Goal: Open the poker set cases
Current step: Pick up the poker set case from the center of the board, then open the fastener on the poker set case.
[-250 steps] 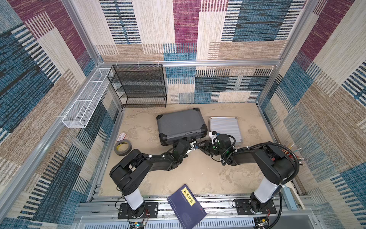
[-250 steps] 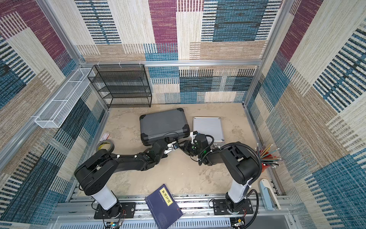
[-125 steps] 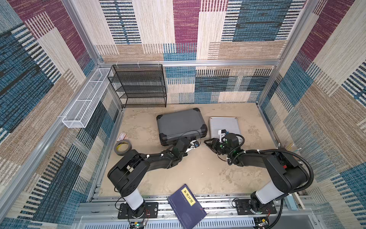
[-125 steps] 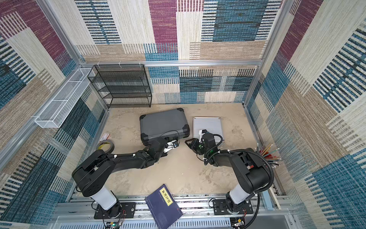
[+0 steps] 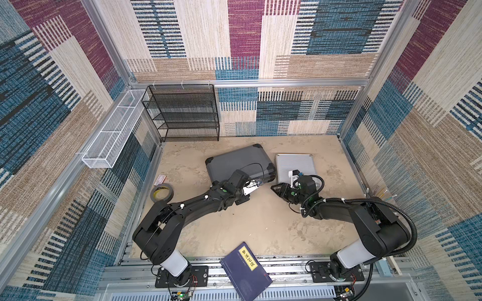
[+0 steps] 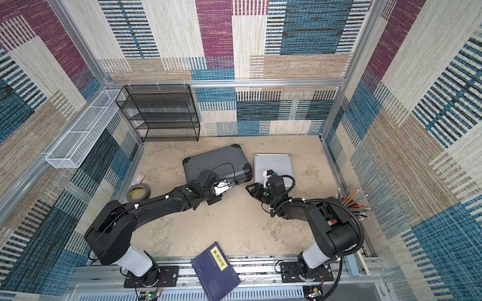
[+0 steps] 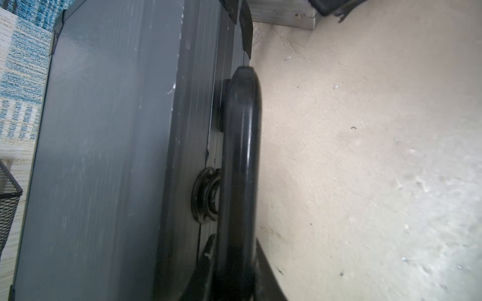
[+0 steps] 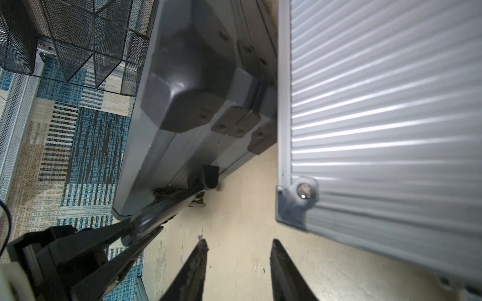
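The dark grey case is tilted up at the front and closed mid-floor in both top views. The ribbed silver case lies closed just to its right. My left gripper is at the grey case's front edge. In the left wrist view it is shut on the black handle, which stands out from the grey case. My right gripper is open and empty, low over bare floor beside the silver case's near corner.
A blue book with a yellow label overhangs the front rail. A tape roll and a small card lie at the left. A black mesh shelf stands at the back, and a white wire basket hangs on the left wall. Pencils are at the right.
My right gripper has drawn back to the right, away from the left gripper and the grey case's handle. The left arm has stayed at the handle, its jaws closing a little.
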Motion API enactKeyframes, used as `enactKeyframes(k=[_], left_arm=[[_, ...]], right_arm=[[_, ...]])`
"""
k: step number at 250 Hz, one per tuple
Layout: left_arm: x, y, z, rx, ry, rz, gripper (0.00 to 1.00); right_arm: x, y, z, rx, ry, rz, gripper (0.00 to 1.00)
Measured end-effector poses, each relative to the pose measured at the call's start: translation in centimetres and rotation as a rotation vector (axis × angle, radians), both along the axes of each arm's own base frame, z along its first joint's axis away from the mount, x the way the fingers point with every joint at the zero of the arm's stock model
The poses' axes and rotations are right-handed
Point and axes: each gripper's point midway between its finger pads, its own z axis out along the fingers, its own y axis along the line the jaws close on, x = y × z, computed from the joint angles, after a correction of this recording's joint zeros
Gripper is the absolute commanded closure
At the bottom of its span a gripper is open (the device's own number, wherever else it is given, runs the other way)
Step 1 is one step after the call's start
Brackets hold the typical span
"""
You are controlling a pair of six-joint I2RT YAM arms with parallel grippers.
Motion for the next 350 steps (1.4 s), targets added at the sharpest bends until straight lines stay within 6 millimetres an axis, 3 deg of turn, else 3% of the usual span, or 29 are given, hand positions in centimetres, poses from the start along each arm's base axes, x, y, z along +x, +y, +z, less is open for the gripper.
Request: enactKeyframes(k=[67,156,244,350], left_arm=[[0.6,-0.3,2.4,-0.132,0.091,0.006,1.0],[2.5,-0.7,7.5,-0.328,0.151,0.031,1.0],[1.7,-1.1,7.5,-0.4,0.241,0.047,1.0],[1.5,-1.4,7.7,-0.433,0.272,0.05,1.0]], right_arm=[[-0.1,0.4,-0.2,0.026,0.009,0.015,0.58],[1.3,2.1,2.3,0.15,-0.022,0.037,0.52],[1.0,5.0,5.7,0.309,-0.044,0.075,0.45],[1.5,7.6,6.9,0.379,-0.013,0.059,0.46]])
